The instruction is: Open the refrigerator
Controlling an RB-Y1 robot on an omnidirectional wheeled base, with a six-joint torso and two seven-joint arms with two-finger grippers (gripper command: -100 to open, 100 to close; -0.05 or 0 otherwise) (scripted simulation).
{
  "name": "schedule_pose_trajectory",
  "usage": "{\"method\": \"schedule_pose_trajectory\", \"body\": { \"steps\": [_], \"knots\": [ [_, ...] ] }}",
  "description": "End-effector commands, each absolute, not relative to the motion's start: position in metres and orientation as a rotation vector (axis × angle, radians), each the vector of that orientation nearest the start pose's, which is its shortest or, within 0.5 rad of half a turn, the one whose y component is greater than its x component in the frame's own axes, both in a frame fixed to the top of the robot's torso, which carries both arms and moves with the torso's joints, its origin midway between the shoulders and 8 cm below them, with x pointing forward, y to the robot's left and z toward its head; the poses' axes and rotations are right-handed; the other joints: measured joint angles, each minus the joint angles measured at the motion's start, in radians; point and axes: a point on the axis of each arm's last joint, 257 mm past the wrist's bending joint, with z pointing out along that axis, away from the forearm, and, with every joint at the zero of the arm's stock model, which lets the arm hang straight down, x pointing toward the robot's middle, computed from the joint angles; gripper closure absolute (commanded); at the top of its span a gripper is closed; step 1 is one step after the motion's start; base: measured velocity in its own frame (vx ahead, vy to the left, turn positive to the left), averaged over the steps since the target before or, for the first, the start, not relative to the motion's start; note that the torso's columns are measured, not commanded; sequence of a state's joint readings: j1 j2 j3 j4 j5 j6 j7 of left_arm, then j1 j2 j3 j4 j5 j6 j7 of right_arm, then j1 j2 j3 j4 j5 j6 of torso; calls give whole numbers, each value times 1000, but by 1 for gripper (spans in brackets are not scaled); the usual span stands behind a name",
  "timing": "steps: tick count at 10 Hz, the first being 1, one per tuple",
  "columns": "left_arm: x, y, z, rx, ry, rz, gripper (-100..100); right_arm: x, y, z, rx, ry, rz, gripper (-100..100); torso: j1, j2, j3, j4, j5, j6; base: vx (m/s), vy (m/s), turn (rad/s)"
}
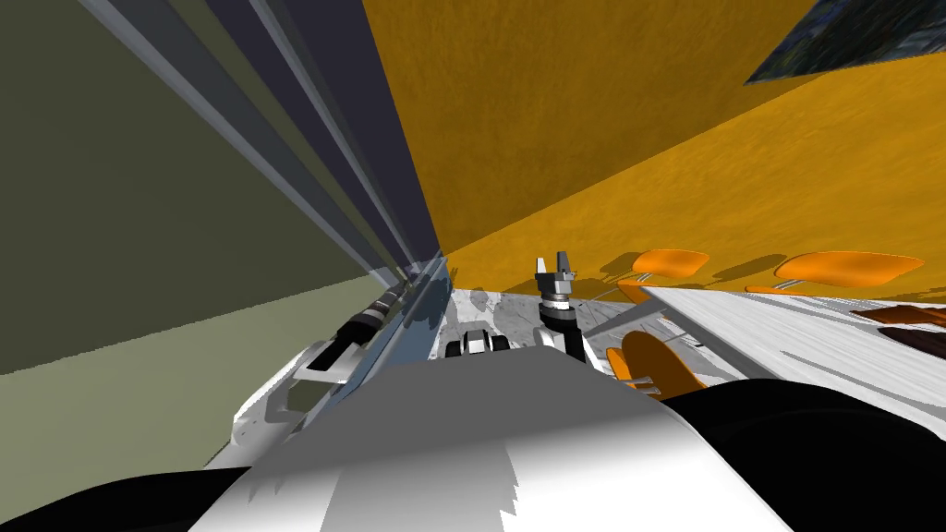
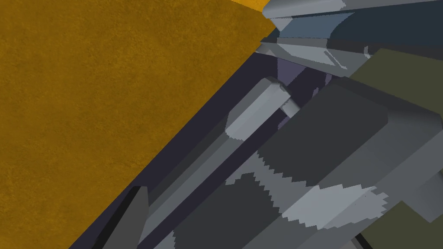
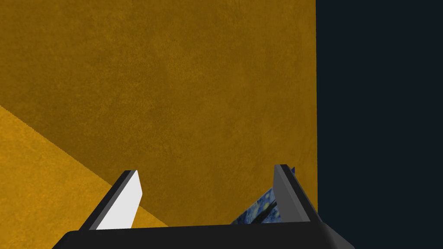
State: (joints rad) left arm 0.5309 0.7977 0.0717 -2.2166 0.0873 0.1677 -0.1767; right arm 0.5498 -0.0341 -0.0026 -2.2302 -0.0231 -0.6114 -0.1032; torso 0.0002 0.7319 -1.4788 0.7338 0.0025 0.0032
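The refrigerator (image 1: 139,185) rises at my left as a tall olive face, with a dark blue-grey side (image 1: 369,120) and pale grey strips (image 1: 305,157) along its edge. My left arm reaches forward along that edge, and the left gripper (image 1: 405,286) lies right against the grey strips. In the left wrist view, grey bars (image 2: 255,108) and olive panels (image 2: 389,73) of the refrigerator crowd close around the hand; I cannot tell whether anything lies between its fingers. My right gripper (image 1: 559,268) is raised in front of me, open and empty, with its fingers (image 3: 125,199) apart.
An orange wall (image 1: 573,120) stands just ahead, beside the refrigerator. A white table (image 1: 785,342) with orange chairs (image 1: 670,263) (image 1: 845,268) (image 1: 651,365) is at my right. A dark blue picture (image 1: 850,37) hangs on the wall at the far right.
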Motion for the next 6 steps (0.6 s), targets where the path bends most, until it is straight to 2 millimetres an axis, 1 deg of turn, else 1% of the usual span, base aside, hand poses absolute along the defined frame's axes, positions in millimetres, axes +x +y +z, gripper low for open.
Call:
{"method": "schedule_pose_trajectory", "body": {
  "steps": [1, 3, 4, 6],
  "knots": [
    [411, 362, -157, -506, 1686, -623, -100, 330, -284, 8, 673, 587, 1398, 0, 4, 0, -1, 0, 1, -2, -41, -85, -109],
    [411, 378, -168, -541, 1692, -638, -100, 330, -284, 8, 673, 587, 1398, 0, -3, -5, -2, -4, 3, 4, -28, -90, -22],
    [411, 390, -179, -565, 1704, -612, -100, 330, -284, 8, 673, 587, 1398, 0, 2, -8, -4, -5, 4, 3, -12, -23, -22],
    [410, 393, -181, -570, 1707, -606, -100, 330, -284, 8, 673, 587, 1398, 0, 11, -10, -5, -7, 8, 0, 0, 0, -5]
  ]
}}
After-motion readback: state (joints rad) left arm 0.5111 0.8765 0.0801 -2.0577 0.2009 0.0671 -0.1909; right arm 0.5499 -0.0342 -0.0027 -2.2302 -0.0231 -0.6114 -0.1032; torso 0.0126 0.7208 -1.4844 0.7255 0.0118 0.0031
